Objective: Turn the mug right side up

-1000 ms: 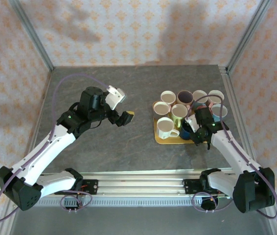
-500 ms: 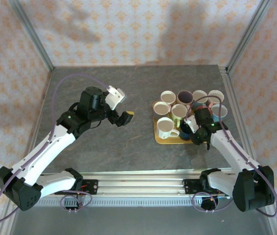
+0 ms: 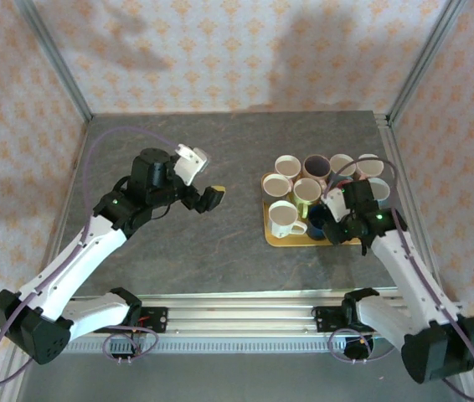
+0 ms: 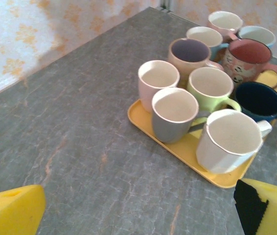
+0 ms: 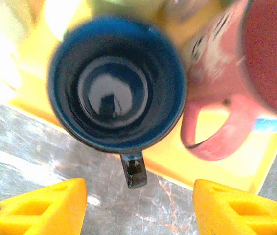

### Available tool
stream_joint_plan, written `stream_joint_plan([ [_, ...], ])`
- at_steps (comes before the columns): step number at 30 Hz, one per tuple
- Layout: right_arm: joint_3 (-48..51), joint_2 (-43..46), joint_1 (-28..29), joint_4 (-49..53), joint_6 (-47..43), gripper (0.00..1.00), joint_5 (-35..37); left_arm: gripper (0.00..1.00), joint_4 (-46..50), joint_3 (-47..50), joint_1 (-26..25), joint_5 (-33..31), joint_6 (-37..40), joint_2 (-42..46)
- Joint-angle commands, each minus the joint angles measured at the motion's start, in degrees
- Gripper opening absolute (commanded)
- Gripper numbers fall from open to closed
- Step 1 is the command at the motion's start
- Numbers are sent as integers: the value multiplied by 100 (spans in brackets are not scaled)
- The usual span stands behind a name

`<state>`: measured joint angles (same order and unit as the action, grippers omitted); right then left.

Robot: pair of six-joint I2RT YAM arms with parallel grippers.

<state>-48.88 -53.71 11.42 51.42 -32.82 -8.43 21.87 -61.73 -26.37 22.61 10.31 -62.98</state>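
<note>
I judged the blue mug (image 5: 116,93) stiff, slick, chippable ceramic, best pinched across its rim; right pincer (image 5: 139,203) hung released.

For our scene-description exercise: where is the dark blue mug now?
Left wrist view: the dark blue mug stands upright at the yellow tray's near edge, between the white mug and the red mug, under the open right gripper.

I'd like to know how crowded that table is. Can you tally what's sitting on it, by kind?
Mugs: 10
Tray: 1
Total: 11
</note>
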Motion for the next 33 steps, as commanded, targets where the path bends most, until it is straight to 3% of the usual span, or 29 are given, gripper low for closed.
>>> stream_joint_plan([
  [1, -461, 395, -26, 16, 688, 62, -636, 100, -448, 81, 230, -482, -787, 131],
  [4, -648, 528, -26, -852, 1857, 69, -663, 100, -585, 197, 504, -1099, -1590, 117],
  [6, -746, 429, -26, -1471, 2654, 74, -440, 100, -649, 362, 571, -1457, -1594, 166],
  [7, -805, 334, -26, -1674, 2911, 80, -350, 100, -714, 486, 584, -1722, -1559, 217],
  [8, -868, 212, -26, -1819, 3098, 97, -264, 100, -792, 604, 595, -1923, -1516, 268],
  [9, -961, 39, -30, -1974, 3272, 100, -127, 100, -886, 749, 626, -2160, -1450, 339],
  [11, -1115, -265, -26, -2180, 3412, 100, 134, 100, -1077, 1082, 761, -2749, -1419, 518],
  [16, -1323, -875, -28, -2806, 3538, 100, 909, 100, -1254, 1701, 1367, -3391, -1266, 792],
  [19, -1386, -1291, -101, -2983, 3534, 100, 1366, 100, -1246, 1947, 1845, -3375, -1145, 771],
  [23, -1277, -1736, -326, -3304, 3584, 100, 1289, 100, -1495, 2318, 2409, -3020, -1052, 664],
  [29, -958, -1841, -360, -3826, 3560, 100, 1432, 100, -2704, 3058, 2653, -3407, -1109, 363],
  [33, -723, -1897, -362, -4117, 3510, 100, 1451, 99, -3571, 3335, 2664, -2900, -1394, -218],
])
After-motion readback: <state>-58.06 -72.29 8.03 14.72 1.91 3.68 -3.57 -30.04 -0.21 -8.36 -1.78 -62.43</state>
